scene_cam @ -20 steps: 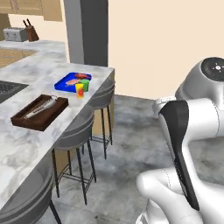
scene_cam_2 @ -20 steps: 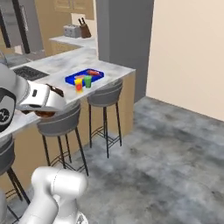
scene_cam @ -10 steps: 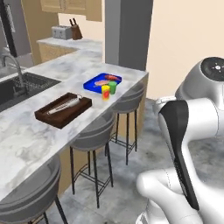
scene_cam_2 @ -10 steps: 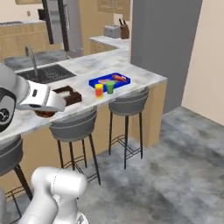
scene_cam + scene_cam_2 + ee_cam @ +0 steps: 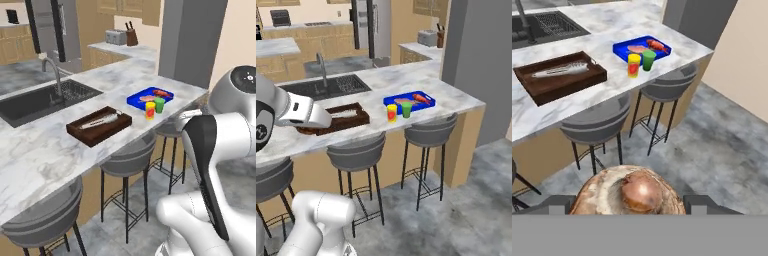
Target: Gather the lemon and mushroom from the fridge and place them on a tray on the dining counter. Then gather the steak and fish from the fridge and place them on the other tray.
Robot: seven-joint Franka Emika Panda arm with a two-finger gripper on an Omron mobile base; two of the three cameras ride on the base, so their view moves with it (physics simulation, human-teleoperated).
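on white-grey marble dining counter (image 5: 45, 150), left base view: dark brown wooden tray (image 5: 99, 126), bright blue tray (image 5: 150, 96) apart. right base view: same layout. hand view: gripper (image 5: 629, 205) fingers pinching brown marbled mushroom (image 5: 629, 192).

Two rectangular trays: dark brown wooden tray (image 5: 99, 126), bright blue shallow tray (image 5: 150, 96). Two cups: yellow red-banded cup (image 5: 150, 111), green cup (image 5: 159, 105). Three grey round-seated stools (image 5: 356, 152). One dark inset sink (image 5: 35, 100).

Brown tray (image 5: 354, 116) partly behind arm
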